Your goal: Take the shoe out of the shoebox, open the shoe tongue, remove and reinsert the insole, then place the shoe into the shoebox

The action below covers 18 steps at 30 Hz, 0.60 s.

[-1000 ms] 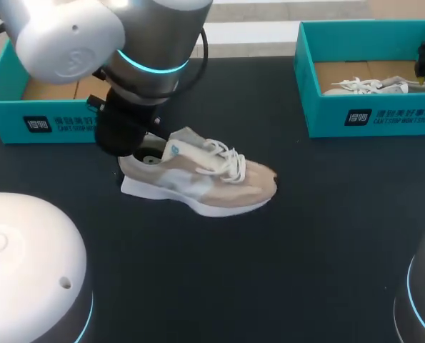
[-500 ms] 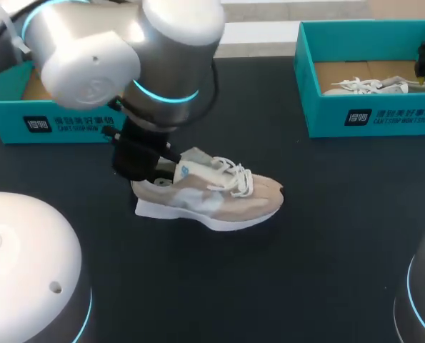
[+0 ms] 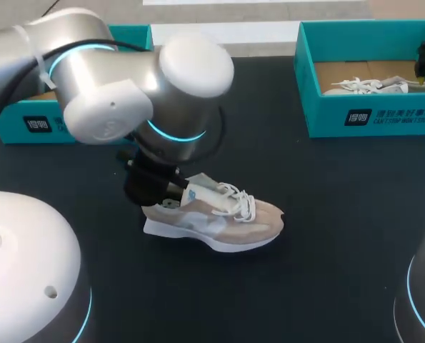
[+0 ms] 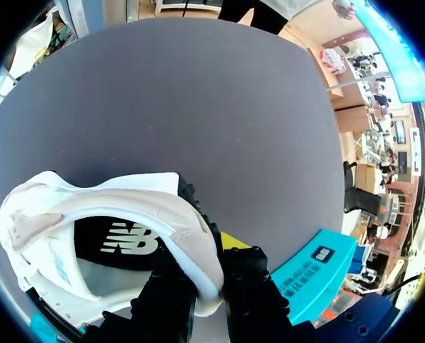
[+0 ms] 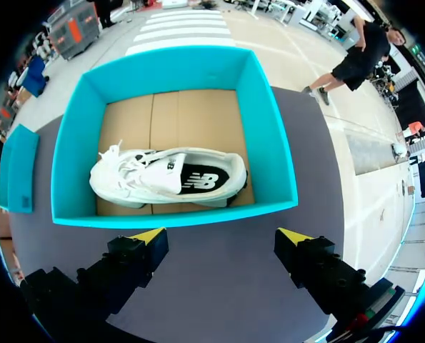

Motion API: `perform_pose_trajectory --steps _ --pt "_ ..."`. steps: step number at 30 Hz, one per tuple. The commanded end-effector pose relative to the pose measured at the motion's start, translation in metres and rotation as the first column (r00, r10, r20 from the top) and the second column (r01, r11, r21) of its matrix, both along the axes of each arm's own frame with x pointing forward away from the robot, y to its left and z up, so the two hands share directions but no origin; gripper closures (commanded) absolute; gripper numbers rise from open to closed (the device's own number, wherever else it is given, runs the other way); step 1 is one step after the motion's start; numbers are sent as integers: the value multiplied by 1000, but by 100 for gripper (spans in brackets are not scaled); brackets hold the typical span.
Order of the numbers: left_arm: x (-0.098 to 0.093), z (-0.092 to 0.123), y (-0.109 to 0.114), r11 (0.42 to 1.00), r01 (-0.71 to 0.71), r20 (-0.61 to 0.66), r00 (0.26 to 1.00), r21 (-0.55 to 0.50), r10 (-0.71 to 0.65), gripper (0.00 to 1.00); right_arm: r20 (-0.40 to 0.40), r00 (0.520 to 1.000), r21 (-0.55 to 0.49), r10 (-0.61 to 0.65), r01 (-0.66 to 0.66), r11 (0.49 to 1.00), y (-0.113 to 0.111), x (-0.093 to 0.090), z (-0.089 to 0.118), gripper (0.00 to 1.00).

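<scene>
Soft, even light from above fills the scene, fairly bright. The dark matte table (image 3: pixel 341 236) gives no glare. The shoe (image 3: pixel 223 218) throws only a faint shadow along its sole. Pale highlights lie on the left arm (image 3: pixel 112 107), whose glossy shell carries a glowing blue ring.

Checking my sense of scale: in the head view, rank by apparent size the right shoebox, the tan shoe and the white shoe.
1. right shoebox, though the frame cuts it off.
2. tan shoe.
3. white shoe, smallest as seen; the box wall hides much of it, so its real size is unsure.
</scene>
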<state>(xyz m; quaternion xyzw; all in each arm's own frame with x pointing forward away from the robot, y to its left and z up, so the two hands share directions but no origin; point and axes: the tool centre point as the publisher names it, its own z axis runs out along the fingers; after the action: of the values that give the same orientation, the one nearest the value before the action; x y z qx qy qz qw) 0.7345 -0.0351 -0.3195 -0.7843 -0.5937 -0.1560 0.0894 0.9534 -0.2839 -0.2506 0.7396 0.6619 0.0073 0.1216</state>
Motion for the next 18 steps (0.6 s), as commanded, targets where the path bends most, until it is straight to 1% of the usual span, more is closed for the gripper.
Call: perform_pose_trajectory --steps 1,4,6,7,8,18 --pt "-5 -14 2 1000 6 12 1000 -7 -6 100 1 1000 0 -1 1 1000 0 0 0 0" --pt "-7 -23 2 1000 4 42 999 -14 -3 100 1 1000 0 -1 1 1000 0 0 0 0" --pt "-9 -27 2 1000 -4 96 995 -23 6 100 1 1000 0 -1 1 1000 0 0 0 0" --pt "-10 -30 2 1000 -2 92 996 -25 4 100 1 1000 0 -1 1 1000 0 0 0 0" --pt "-10 -32 2 1000 -10 119 993 -23 13 100 1 1000 0 -1 1 1000 0 0 0 0" --pt "-7 -47 0 999 -28 125 992 -24 31 100 1 1000 0 -1 1 1000 0 0 0 0"
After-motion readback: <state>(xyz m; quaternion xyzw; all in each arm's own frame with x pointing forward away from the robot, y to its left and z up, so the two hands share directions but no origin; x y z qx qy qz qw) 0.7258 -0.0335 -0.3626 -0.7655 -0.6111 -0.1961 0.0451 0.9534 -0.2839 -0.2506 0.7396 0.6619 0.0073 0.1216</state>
